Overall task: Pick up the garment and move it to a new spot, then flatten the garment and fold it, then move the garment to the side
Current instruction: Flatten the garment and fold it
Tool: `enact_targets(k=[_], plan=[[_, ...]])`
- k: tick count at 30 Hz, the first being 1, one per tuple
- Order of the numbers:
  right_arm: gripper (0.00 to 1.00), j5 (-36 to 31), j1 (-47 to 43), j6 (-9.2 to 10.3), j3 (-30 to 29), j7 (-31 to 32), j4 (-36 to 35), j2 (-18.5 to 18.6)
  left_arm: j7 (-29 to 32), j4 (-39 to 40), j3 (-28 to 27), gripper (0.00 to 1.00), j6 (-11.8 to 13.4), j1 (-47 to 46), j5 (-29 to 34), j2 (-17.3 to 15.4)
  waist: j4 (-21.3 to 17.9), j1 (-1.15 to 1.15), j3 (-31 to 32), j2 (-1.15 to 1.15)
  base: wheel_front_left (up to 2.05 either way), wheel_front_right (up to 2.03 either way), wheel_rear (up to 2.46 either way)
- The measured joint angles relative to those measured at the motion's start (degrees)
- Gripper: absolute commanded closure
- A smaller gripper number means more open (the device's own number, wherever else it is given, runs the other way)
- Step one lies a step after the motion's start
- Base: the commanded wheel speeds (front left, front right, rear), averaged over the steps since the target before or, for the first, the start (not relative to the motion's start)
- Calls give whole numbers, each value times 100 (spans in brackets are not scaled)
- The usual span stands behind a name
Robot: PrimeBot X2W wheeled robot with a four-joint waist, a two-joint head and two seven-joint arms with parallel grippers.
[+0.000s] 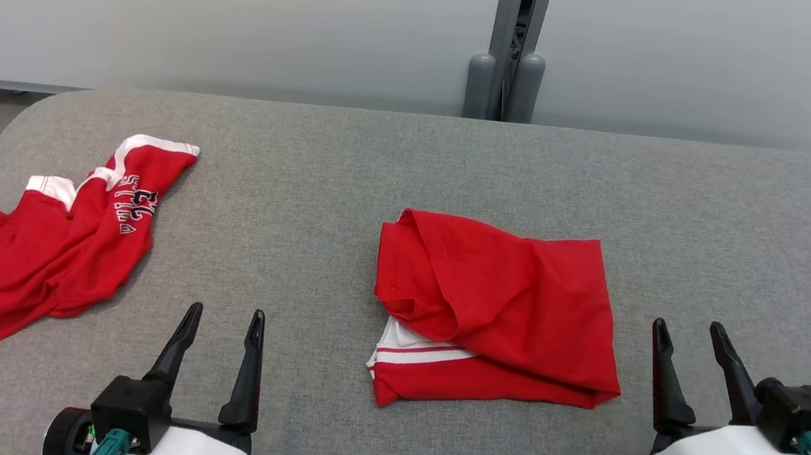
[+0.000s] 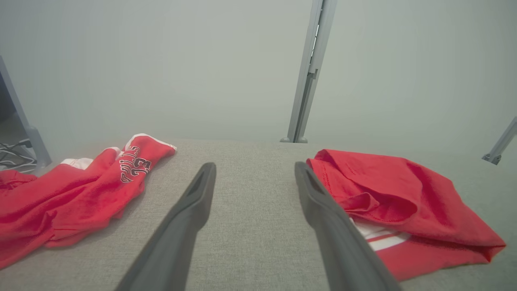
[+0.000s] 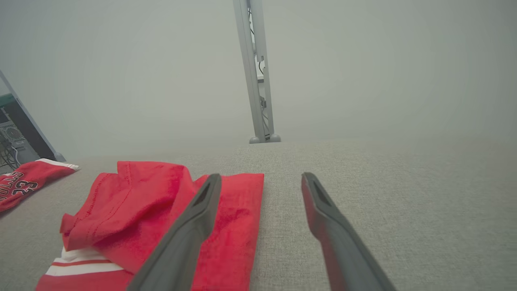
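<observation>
both low, pointing forward — left pincer and right pincer gape empty, flanking the folded garment.

Illumination: bright, even and diffuse, falling from above.
Shadows: soft and narrow; a thin dark rim under the folded garment at its 6 o'clock edge and under the crumpled garment at 5 o'clock.
Head view: sharp throughout; the weave of the grey table is legible.
Wrist views: milky, low-contrast haze over the wall from 9 through 12 to 3 o'clock.
Focus: left gripper's fingers and right gripper's fingers are blurred at 6 o'clock.
Distortion: wide-angle; the post leans toward 1 o'clock in the left wrist view and toward 11 o'clock in the right.
</observation>
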State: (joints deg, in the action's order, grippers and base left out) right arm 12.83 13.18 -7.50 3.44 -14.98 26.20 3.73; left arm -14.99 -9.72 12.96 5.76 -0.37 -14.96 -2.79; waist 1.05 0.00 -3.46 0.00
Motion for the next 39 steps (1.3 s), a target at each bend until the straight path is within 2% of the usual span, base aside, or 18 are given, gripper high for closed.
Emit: enact_targets(k=[8, 16, 32, 39], plan=[[0, -64, -236, 0, -115, -1, -171, -65, 0, -30, 35, 0, -16, 27, 26, 0, -71, 0, 97, 0, 0, 0, 0], [0, -85, -290, 0, -54, -1, -157, -83, 0, -46, 85, 0, -16, 33, 27, 0, 47, 0, 119, 0, 0, 0, 0], [0, 761, 244, 0, 1528, -1, 525, -99, 0, -137, 234, 0, -38, 3, 20, 0, 656, 0, -15, 0, 0, 0, 0], [0, 847, 461, 0, 1792, -1, 871, -101, 0, -166, 333, 0, -30, -8, -30, -1, 983, 0, -108, 0, 0, 0, 0]])
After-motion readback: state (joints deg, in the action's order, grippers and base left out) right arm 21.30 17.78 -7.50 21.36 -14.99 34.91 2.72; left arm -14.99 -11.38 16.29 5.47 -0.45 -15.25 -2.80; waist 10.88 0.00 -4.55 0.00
